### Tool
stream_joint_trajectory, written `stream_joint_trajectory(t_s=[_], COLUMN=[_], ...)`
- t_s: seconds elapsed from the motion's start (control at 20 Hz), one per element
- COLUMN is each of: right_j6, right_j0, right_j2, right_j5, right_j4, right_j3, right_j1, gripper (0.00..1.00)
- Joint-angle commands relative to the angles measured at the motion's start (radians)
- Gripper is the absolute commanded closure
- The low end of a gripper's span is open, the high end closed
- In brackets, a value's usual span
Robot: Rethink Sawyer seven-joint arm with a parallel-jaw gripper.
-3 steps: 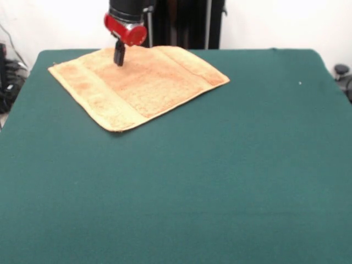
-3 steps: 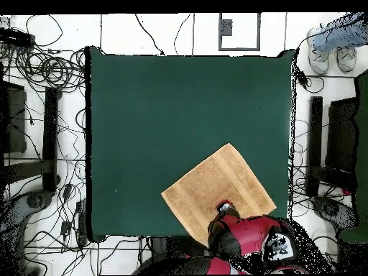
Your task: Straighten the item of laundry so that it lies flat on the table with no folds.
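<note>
one towel (image 1: 137, 82) spread on green table (image 1: 220, 181), fingers (image 1: 119, 56) just above it, grip state unclear

The towel (image 1: 137, 82) lies flat on the worktop (image 1: 220, 176) near its far left corner, with the tool (image 1: 119, 57) above it.

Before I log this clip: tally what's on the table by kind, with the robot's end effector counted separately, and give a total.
Towel: 1, orange-tan, lying spread out near one corner of the table
End effector: 1, pointing down over the towel's far part
Other loose items on the green cloth: 0
Total: 2
</note>
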Motion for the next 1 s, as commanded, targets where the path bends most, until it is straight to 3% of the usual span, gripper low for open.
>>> stream_joint_trajectory(t_s=[0.05,0.25,0.45,1.0], right_j6=[0.076,0.071,0.042,0.007], right_j0=[0.035,-0.017,-0.083,-0.142], right_j2=[-0.022,0.02,0.104,0.177], right_j5=[-0.218,-0.217,-0.085,0.027], right_j4=[0.133,0.155,0.162,0.206], right_j3=[-0.08,-0.096,-0.119,-0.113], right_j1=[0.088,0.081,0.047,-0.002], gripper=[1.0,1.0,1.0,1.0])
